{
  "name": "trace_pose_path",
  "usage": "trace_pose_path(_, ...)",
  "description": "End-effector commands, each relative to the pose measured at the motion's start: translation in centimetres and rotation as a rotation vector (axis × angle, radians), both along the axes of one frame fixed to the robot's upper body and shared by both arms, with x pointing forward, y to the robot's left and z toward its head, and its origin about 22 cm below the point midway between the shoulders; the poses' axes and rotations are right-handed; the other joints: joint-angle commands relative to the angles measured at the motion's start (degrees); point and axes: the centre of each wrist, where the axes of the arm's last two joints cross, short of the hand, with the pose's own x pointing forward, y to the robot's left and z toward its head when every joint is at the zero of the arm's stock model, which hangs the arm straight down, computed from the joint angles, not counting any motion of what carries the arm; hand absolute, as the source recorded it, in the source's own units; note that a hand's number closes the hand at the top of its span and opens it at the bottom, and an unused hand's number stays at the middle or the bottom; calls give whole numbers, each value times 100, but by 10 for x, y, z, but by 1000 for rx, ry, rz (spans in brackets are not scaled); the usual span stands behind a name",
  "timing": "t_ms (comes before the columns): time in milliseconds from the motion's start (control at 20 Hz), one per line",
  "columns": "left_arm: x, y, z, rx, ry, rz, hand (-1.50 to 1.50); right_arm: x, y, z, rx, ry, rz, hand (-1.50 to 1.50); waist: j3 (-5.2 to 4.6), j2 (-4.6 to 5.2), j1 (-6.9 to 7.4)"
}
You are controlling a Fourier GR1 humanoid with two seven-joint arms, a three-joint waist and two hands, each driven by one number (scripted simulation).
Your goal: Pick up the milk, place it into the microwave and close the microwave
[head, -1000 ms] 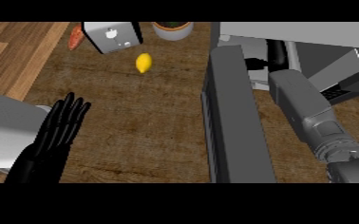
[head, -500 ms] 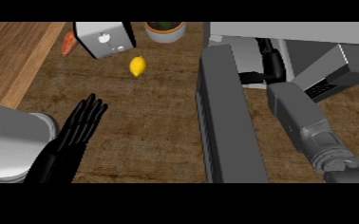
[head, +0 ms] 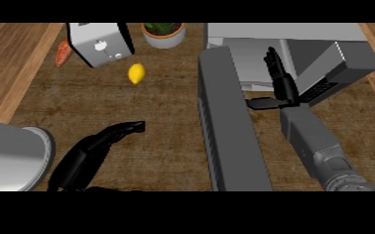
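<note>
Microwave (head: 293, 54) sits top right, grey box, door (head: 230, 124) swung open: a long dark slab running down the view and splitting the tabletop (head: 161, 114) in two. Right hand (head: 282, 82) is up at the cavity mouth, fingers straight and extended into the opening, thumb sticking out sideways toward the door; nothing held that I can see. Milk: cannot tell where it is, not visible on the tabletop, and the cavity is mostly hidden.

Left hand (head: 99, 148) low left, over bare dark wood grain, fingers relaxed and slightly bent, holding nothing. Open room left of the door.

Along the far edge: boxy metal toaster (head: 100, 43), a small yellow lemon (head: 135, 73) just in front of it, round potted plant (head: 162, 33), an orange carrot-like thing (head: 63, 53) at the lighter wood strip.
</note>
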Motion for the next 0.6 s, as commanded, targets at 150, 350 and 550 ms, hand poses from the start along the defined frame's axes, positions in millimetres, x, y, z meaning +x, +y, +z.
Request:
trace_pose_path(150, 21, -34, -11, 88, -2, -96, 150, -27, -10, -27, 31, -46, 44, -150, -11, -93, -184)
trace_pose_path(350, 33, -42, -24, 111, 48, -107, 150, -44, -21, -38, 49, -22, 57, -150, -18, -131, -285)
trace_pose_path(550, 36, -62, -19, 223, 22, -131, 150, -60, -41, -43, 29, -22, 58, -150, -18, -136, -302)
